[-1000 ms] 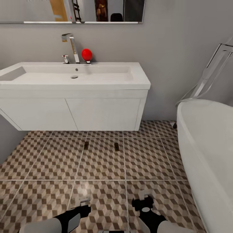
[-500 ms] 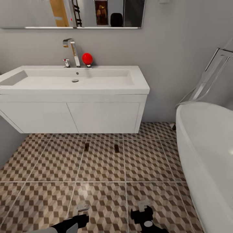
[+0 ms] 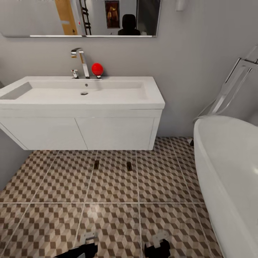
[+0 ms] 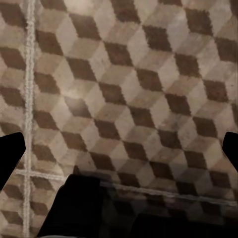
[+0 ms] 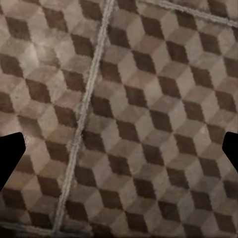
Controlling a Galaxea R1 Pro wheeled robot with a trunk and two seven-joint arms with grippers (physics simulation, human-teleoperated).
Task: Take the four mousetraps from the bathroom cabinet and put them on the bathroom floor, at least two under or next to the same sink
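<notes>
two mousetraps lie flat on the bathroom floor [image 3: 114, 179], one [image 3: 96, 164] and the other [image 3: 129, 165] side by side a little apart, just in front of the white sink [image 3: 80, 94] and its cabinet base, which seems to be why they sit there: the task wants at least two next to the same sink, and that part looks met. the cabinet that held them and any other traps are not in these frames. the left gripper [image 3: 88, 238] and right gripper [image 3: 159, 238] hang low over bare tile, both with fingers spread apart and nothing between them, as the wrist views confirm. compared with the earlier frames the sink and mirror sit lower in the head view and the arms have slid toward the bottom edge, so the camera has tilted up or backed away; the traps themselves have not moved on the tiles
</notes>
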